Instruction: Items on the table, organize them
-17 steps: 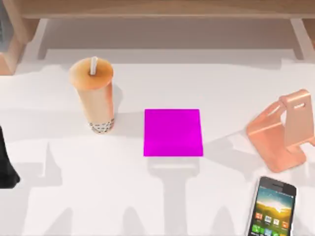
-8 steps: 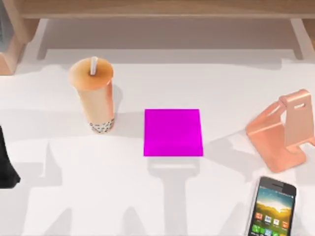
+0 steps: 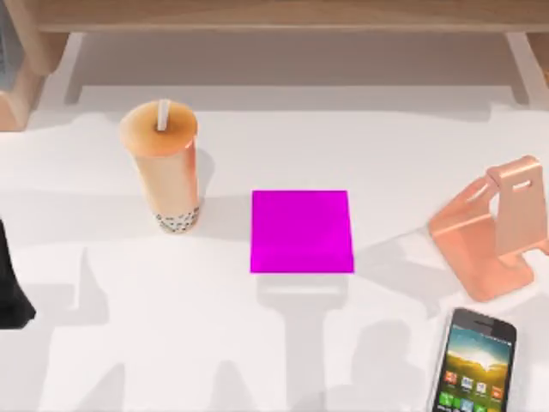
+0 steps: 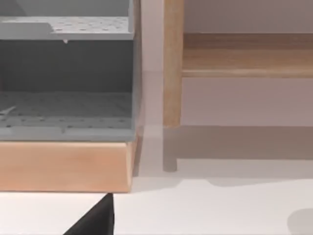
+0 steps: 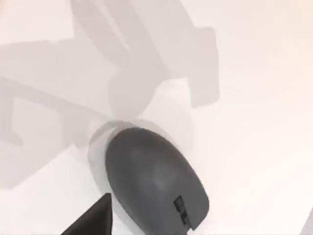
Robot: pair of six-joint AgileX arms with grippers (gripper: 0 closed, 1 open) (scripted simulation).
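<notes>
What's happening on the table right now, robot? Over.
Right arm's camera over the dark grey mouse. Bubble tea cup upright, left of the magenta square. Smartphone flat at near right, by the pink stand. Nothing blocking.

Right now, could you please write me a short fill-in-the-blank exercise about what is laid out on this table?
1. The square pad in the middle of the table is coloured ____.
2. A white ____ sticks up from the bubble tea cup.
3. The smartphone lies with its screen facing ____.
4. The right wrist view looks down on a dark grey computer ____.

Missing words: magenta; straw; up; mouse
</notes>
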